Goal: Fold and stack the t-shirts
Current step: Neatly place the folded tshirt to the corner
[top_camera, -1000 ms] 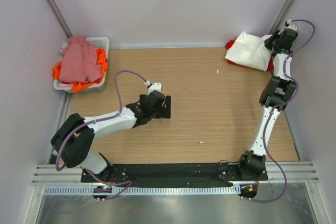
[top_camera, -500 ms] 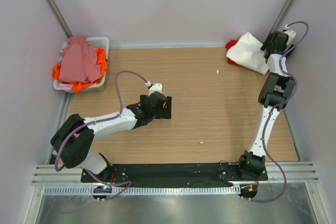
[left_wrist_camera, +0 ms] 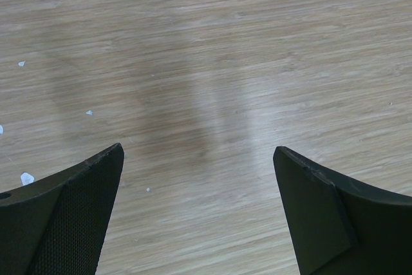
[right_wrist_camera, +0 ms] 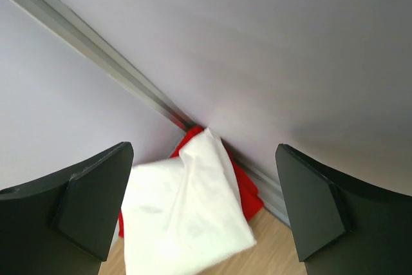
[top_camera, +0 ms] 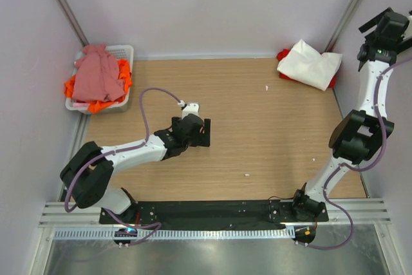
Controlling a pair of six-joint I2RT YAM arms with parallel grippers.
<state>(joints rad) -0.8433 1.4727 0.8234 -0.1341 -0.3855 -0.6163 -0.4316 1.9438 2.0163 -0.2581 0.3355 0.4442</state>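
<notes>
Both our jaws gape wide, holding nothing; the right pair hovers near the folded white cloth t-shirt (right_wrist_camera: pixel 187 217) lying atop a bright red one (right_wrist_camera: pixel 248 192).

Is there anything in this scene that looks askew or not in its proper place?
The white t-shirt lies crooked on the red t-shirt, whose edges stick out on both sides. The orange t-shirt spills over the basket rim.

Top cam: overhead, whole table (top_camera: pixel 257 133). L wrist: close on it, under L pincer (left_wrist_camera: pixel 198 152). R wrist: far, faces corner; shares white shirt (right_wrist_camera: pixel 187 217) w/ top.
</notes>
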